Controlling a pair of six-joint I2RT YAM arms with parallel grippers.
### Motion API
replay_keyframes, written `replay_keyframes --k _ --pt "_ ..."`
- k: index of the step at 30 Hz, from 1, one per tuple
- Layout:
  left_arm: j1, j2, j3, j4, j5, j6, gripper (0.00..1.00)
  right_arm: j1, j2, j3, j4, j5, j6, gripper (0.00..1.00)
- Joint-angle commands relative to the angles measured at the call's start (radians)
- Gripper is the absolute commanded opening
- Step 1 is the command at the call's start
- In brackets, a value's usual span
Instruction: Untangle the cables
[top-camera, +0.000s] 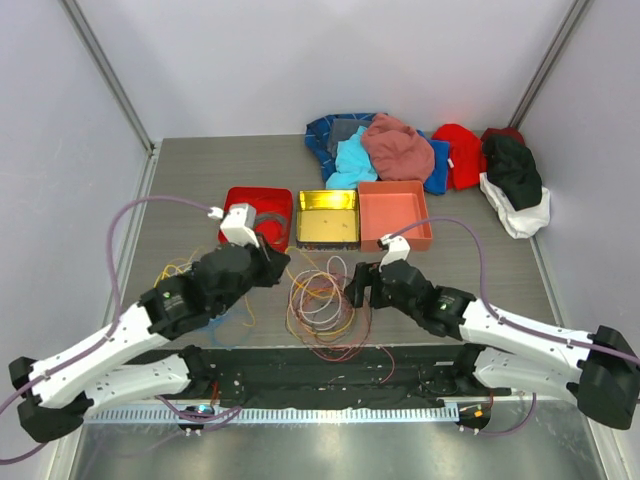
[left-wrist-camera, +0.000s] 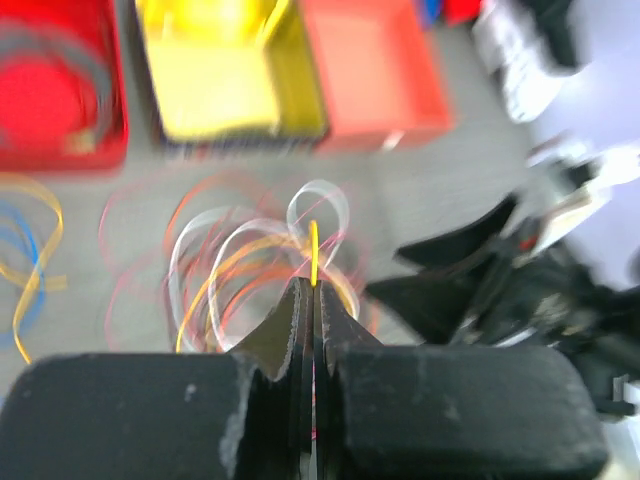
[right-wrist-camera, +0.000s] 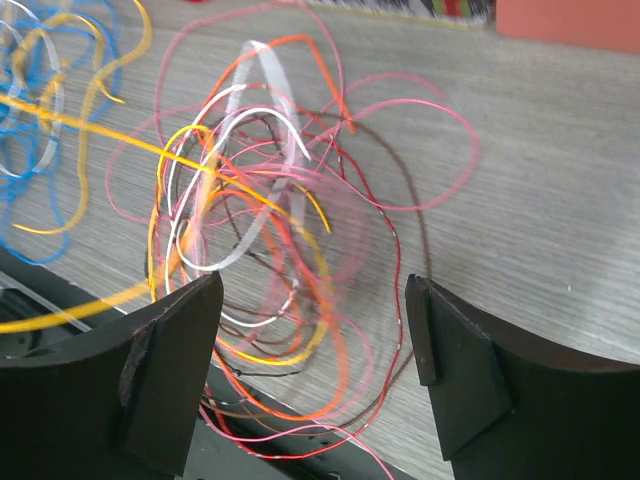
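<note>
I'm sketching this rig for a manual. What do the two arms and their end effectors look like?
Both the left arm and right arm have white links with black joints. A thin mauve hose loops along each, reaching a white wrist block. The left end effector and right end effector have plain black, wedge-shaped fingers.

cables — thin, tangled loops (orange, pink, white)

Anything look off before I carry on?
Nothing spilled or damaged. The cables are tangled, and a few loops stray onto the black strip by the arm bases. The left gripper is shut on a yellow wire; the right gripper hangs open over the tangle.
</note>
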Motion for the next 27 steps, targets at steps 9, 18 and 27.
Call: replay_keyframes --k 9,18,27 --pt "-0.004 0.130 0.476 -0.060 -0.079 0.339 0.00 0.006 -0.213 0.109 0.012 0.037 -0.078 0.84" --pt "-0.004 0.251 0.775 -0.054 -0.027 0.456 0.00 0.006 -0.207 0.105 0.102 0.001 -0.041 0.84" --pt "-0.004 0.311 0.926 -0.077 0.011 0.499 0.00 0.006 -0.120 0.115 0.240 -0.043 -0.030 0.84"
